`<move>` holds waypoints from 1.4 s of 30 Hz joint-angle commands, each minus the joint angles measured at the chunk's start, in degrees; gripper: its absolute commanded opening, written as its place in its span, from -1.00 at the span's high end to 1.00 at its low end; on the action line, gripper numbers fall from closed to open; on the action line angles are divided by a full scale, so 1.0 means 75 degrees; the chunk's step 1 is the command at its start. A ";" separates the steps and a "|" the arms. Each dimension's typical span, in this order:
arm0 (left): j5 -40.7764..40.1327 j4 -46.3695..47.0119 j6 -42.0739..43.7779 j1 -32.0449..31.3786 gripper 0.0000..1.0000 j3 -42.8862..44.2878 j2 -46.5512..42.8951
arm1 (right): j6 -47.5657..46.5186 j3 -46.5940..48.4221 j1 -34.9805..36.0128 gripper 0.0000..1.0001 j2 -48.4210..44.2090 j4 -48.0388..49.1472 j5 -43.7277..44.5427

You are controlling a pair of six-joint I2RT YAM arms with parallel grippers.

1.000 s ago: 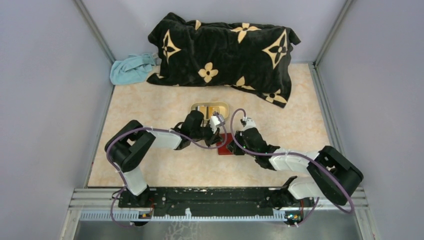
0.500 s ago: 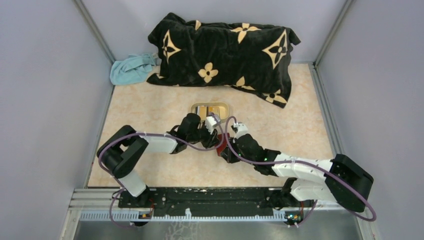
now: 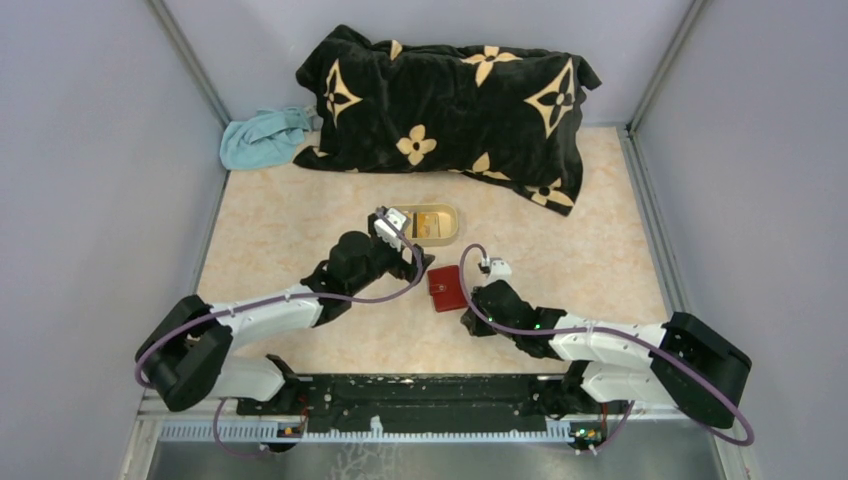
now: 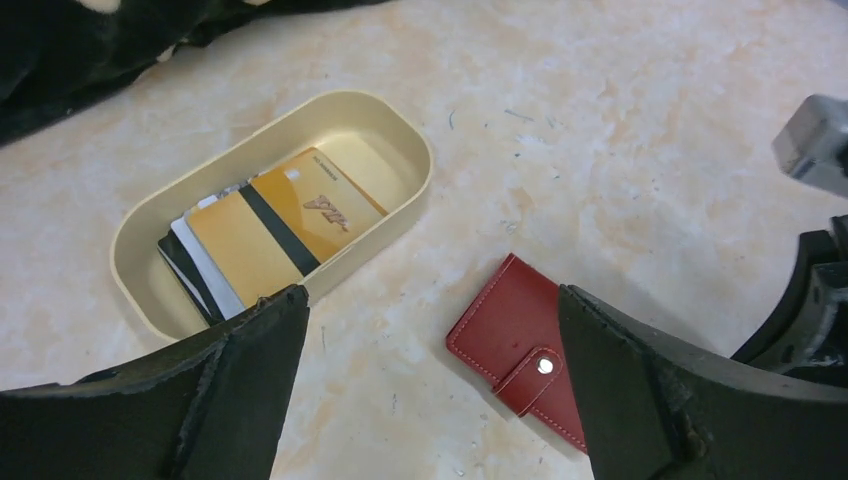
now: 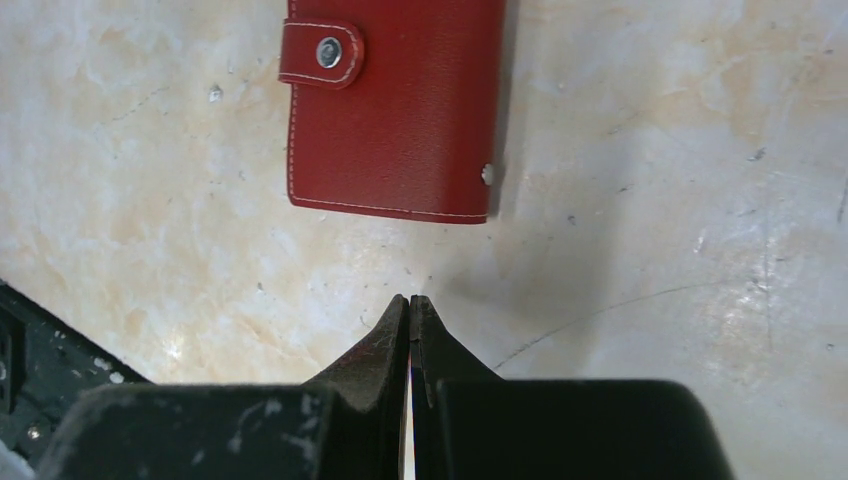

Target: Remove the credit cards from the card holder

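**Backing off the wallet, cards looking done**

Starting with the top view. Seeing both arms pulled back compared with a second ago, when they were crowding right over the card holder (image 3: 447,288). Now leaving it lying flat and folded shut on the table (image 3: 300,230), alone between them. Spotting the left tool (image 3: 415,264) just to its left and the right tool (image 3: 470,305) by its near right corner, neither one touching it. Noticing the credit cards (image 3: 430,222) sitting in the beige tray (image 3: 457,226) a little further back.

Moving to the left wrist. Looking out between fingers spread wide with nothing held, so calling the left tool (image 4: 432,305) open and empty. Seeing an orange-yellow card with a black stripe topping the credit cards (image 4: 270,225), plus white and black edges peeking out underneath, all inside the tray (image 4: 425,165). Finding the card holder (image 4: 510,335) near the tray but clearly apart from it.

Switching to the right wrist. Seeing the right tool (image 5: 411,300) pinched closed on nothing, pointing at the card holder (image 5: 395,110) and stopping just short of its edge. Catching the snap tab (image 5: 322,52) folded over the front.

Reckoning the job is basically wrapping up, judging by the retreat. Not able to see inside the closed holder though, so not ruling out a leftover card.
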 commanded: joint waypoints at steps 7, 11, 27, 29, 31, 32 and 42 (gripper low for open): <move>0.0738 -0.0432 0.0063 0.0011 -0.78 0.0232 0.0388 | 0.0036 -0.0007 -0.0454 1.00 -0.0428 0.0012 0.0389; 0.1015 -0.0466 0.0271 0.0012 -0.76 0.0146 0.0452 | -0.0169 -0.0142 -0.0974 1.00 -0.0738 -0.0101 0.0151; 0.0810 -0.0014 0.0228 0.0011 -0.79 0.0190 0.1334 | -0.0087 0.0098 -0.0115 1.00 -0.0453 0.0241 0.0122; 0.0915 0.0064 0.0260 0.0011 -0.82 0.0204 0.1480 | 0.0014 0.0015 -0.0117 1.00 -0.0001 0.0719 -0.0011; 0.1125 0.0112 0.0324 0.0011 -0.86 0.0196 0.1560 | 0.0082 0.0007 -0.0114 1.00 0.0380 0.1059 -0.0031; 0.1234 0.0128 0.0359 0.0014 -0.88 0.0185 0.1579 | 0.0145 0.0011 -0.0116 1.00 0.0541 0.1170 -0.0030; 0.1643 -0.0128 0.0651 0.0011 -0.99 0.0192 0.1673 | 0.0131 -0.0207 -0.0858 1.00 0.0651 0.1613 -0.0217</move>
